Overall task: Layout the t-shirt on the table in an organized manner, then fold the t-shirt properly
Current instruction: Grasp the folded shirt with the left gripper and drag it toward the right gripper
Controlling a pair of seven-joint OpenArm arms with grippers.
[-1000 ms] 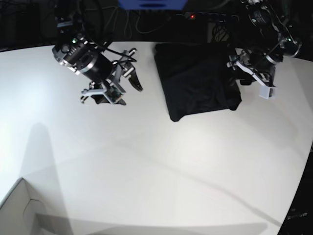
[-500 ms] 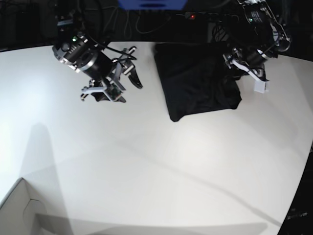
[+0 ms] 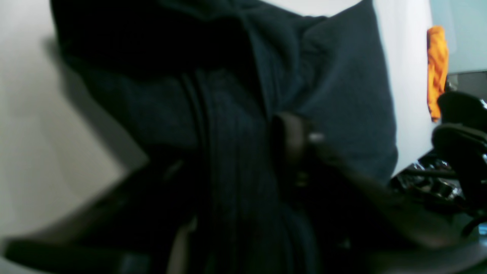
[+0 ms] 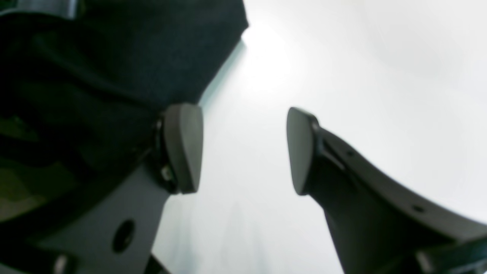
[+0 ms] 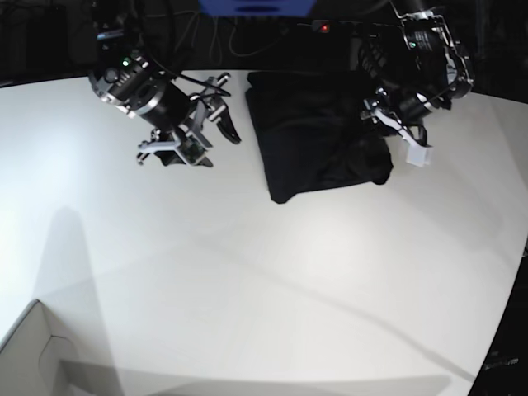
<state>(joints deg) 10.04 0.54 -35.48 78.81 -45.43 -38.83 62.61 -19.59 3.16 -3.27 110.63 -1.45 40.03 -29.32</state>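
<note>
Folded black t-shirt point(image 5: 318, 136) on white table point(image 5: 272, 280), left gripper point(image 5: 381, 115) fingers closing on its edge, right gripper point(image 4: 243, 150) fingers spread above bare table

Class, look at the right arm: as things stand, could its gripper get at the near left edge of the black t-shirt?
Probably yes. The right gripper hangs open beside the t-shirt, with only bare table between them in the base view. The left gripper works the opposite side, so it should not block that approach.

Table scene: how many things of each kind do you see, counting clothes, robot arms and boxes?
Black t-shirt: 1
Robot arms: 2, the left gripper and the right gripper
White box corner: 1
Total: 4
</note>
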